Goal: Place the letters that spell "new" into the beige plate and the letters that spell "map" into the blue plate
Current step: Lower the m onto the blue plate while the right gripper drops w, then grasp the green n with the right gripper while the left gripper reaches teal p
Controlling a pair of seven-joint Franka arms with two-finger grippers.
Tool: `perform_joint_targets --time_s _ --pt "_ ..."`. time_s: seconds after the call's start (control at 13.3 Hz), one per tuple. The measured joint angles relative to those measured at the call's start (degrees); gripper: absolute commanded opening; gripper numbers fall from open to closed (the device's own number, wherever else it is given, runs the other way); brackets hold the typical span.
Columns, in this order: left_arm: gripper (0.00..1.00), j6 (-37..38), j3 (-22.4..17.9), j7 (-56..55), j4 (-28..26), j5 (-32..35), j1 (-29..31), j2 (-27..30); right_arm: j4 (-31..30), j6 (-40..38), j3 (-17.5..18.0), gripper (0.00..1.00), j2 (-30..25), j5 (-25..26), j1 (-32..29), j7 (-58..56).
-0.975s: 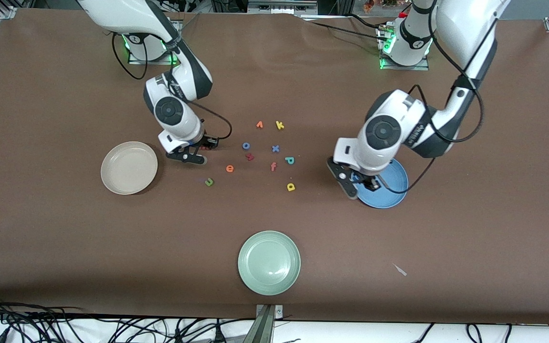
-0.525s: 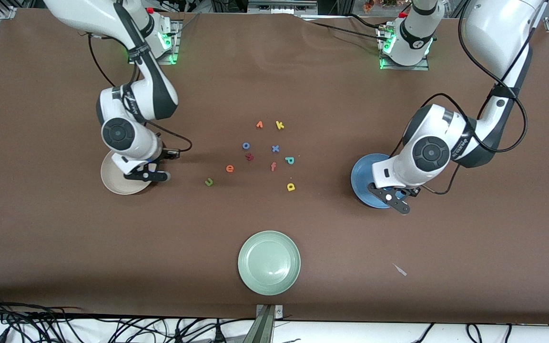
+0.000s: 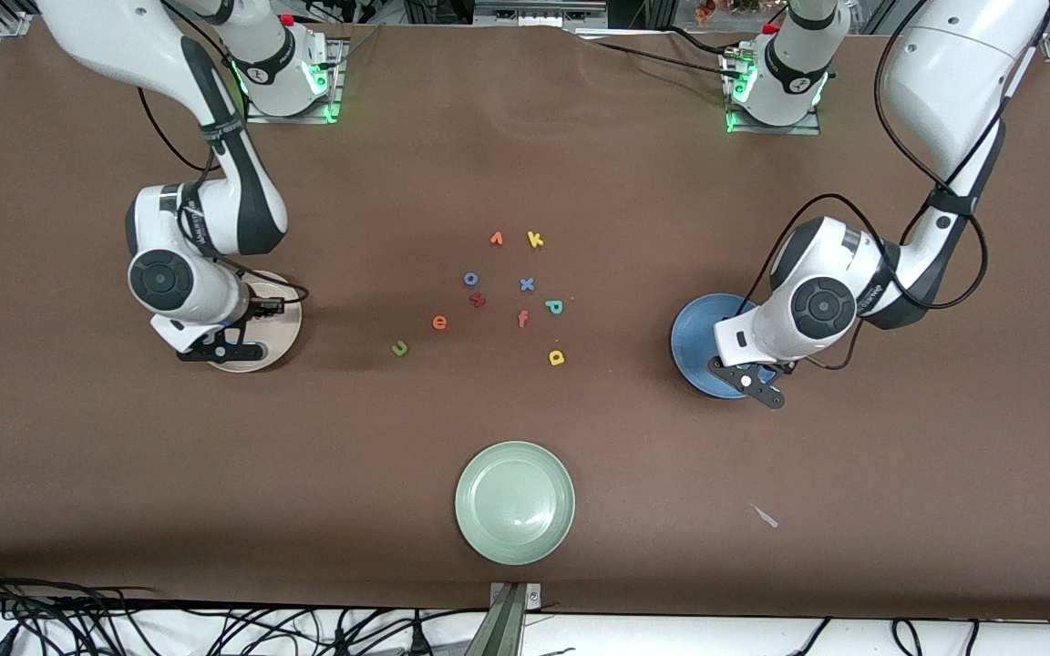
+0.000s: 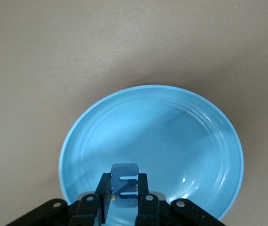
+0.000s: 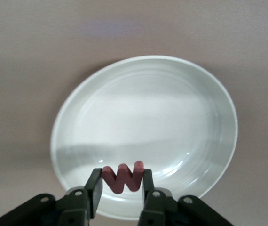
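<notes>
Both arms have swung outward from the scatter of foam letters at mid-table and now hang over their plates, each with a letter pinched between its fingers. The right gripper, clamped on the pinkish-red w, hovers above the beige plate, which lies empty beneath it; its fingers may be starting to ease apart, but the w has not dropped. The left gripper, clenched on the blue m, hovers over the blue plate, also empty. Release looks like the next step on both ends. On the table between the plates wait the green n, orange e, teal-green p and yellow a, among the distractor letters. The pale green plate, nearest the front camera, holds nothing.
</notes>
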State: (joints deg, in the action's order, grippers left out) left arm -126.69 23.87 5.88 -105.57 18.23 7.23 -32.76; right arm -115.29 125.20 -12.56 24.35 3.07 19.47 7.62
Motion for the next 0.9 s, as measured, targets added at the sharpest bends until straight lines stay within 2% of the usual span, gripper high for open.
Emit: perform_joint_targets --time_s 0.07,0.15,0.38,0.67,0.9 --pt "0.06 -1.4 0.0 0.0 -1.0 0.0 0.3 0.0 0.1 0.4 0.0 1.0 0.6 0.0 -0.4 -0.2" --pt "0.13 -2.1 0.0 0.0 -1.7 0.0 0.8 0.0 0.4 0.5 0.0 1.0 0.8 0.0 -0.4 -0.2" --pt "1.0 -3.8 0.0 0.0 -2.7 0.0 1.5 0.0 2.7 0.2 0.5 1.0 0.9 -0.4 0.1 0.0" --pt "1.0 -3.8 0.2 0.0 -2.6 0.0 1.5 0.1 5.9 0.0 4.2 1.0 0.9 -4.5 0.7 4.3" --pt "1.0 -3.4 0.8 -0.2 -1.6 0.0 1.5 0.4 8.8 0.0 8.4 1.0 2.5 -5.0 1.8 11.9"
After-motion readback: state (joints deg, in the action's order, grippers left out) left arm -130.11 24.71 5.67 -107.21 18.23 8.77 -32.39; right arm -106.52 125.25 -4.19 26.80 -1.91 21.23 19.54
